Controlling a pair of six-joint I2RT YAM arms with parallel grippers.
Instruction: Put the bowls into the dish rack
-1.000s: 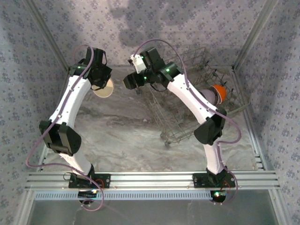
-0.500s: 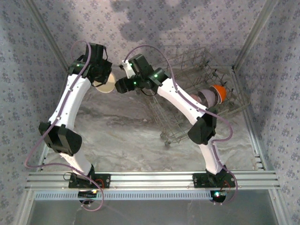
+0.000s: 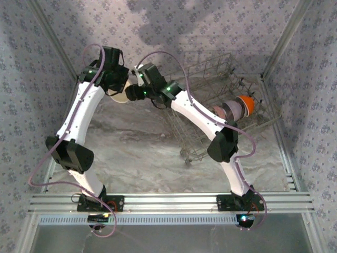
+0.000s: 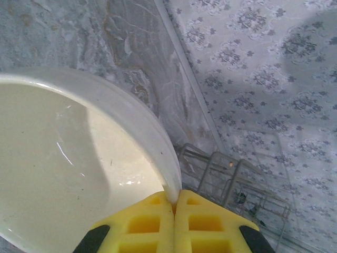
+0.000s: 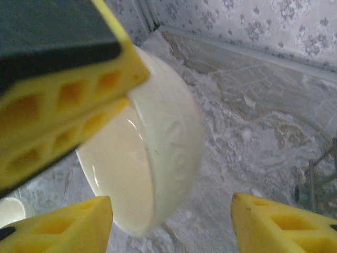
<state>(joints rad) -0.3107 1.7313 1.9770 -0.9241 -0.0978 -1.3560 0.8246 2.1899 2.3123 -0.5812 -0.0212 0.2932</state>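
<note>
Up at 11 o'clock on the bench (image 3: 137,153): left gripper (image 4: 175,203) jaws pinching the rim of a cream bowl (image 4: 68,174), bowl tilted steeply. Right gripper (image 5: 171,224) jaws spread, one on either side of that bowl's lower edge; contact unclear. Dish rack (image 3: 210,68) sits at 2 o'clock, with an orange bowl (image 3: 247,104) and a pink bowl (image 3: 230,109) on edge at its right end.
</note>
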